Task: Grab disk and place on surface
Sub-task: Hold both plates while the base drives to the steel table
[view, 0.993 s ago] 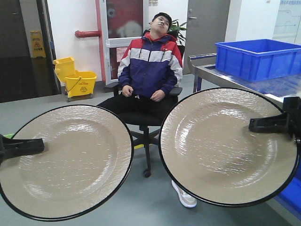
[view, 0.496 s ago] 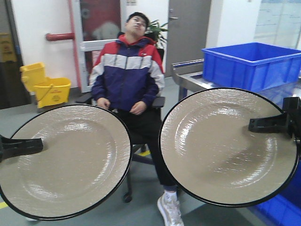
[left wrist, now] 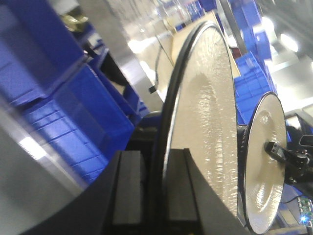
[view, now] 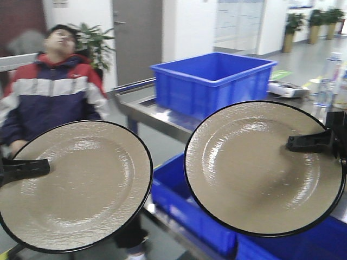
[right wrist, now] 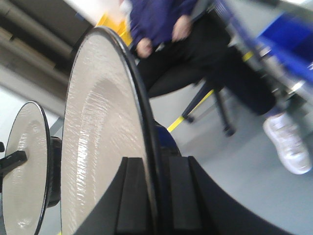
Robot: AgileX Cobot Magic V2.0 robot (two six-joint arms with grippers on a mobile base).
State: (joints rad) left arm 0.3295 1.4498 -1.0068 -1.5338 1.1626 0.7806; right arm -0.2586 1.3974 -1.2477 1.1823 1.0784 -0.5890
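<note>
Both disks are held in the air, upright, faces toward the front camera. Left gripper point(left wrist: 154, 178) is clamped on the rim of the left disk point(view: 81, 189); right gripper point(right wrist: 155, 191) is clamped on the rim of the right disk point(view: 255, 173). The rims are near each other but apart. Behind them is a metal worktop point(view: 142, 112) carrying a blue crate point(view: 217, 81), with a seated person point(view: 51, 92) to the left. Only the wrist views show fingers on both sides of each rim.

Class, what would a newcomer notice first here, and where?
Two beige, black-rimmed disks fill the front view: the left disk pinched at its edge by the left gripper, the right disk by the right gripper. Behind them, a blue bin stands on a steel table, and a person slumps far left.
</note>
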